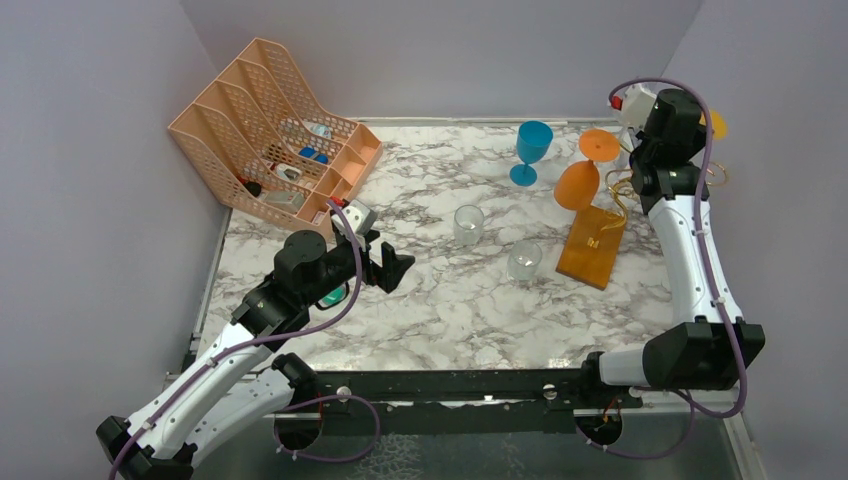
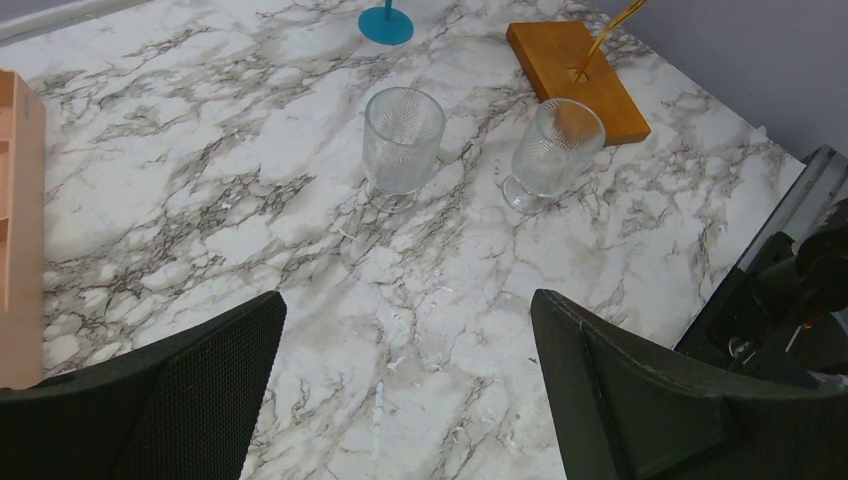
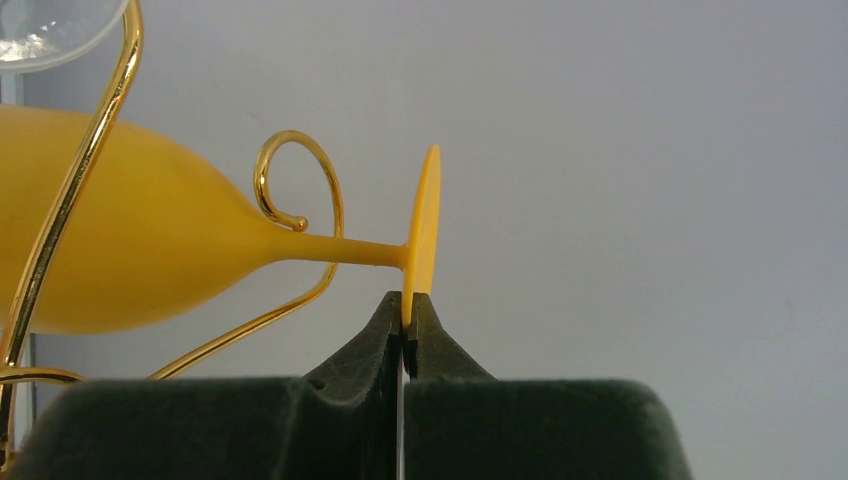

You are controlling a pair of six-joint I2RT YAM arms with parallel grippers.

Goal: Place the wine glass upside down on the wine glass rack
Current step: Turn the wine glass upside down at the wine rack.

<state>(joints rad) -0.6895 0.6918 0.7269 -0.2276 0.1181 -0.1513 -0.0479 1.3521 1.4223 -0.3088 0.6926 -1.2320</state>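
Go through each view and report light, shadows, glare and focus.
Top external: soft, even light, only faint shadows under the clear glasses, all sharp. Left wrist: marble table crisp, the left gripper's near fingers dark and slightly soft. Right wrist: bright glints on the wine glass rack's gold wire; wine glass sharp against a plain wall.

The left arm [image 1: 215, 370] sits low and folded at the near left, and the left end effector [image 2: 405, 390] points forward — fingers [image 2: 150, 400] spread wide apart. The right arm [image 1: 690, 250] stretches to the far-right corner, where the right end effector [image 3: 405, 318] is pinched tight on the foot rim of the wine glass [image 3: 424, 225].
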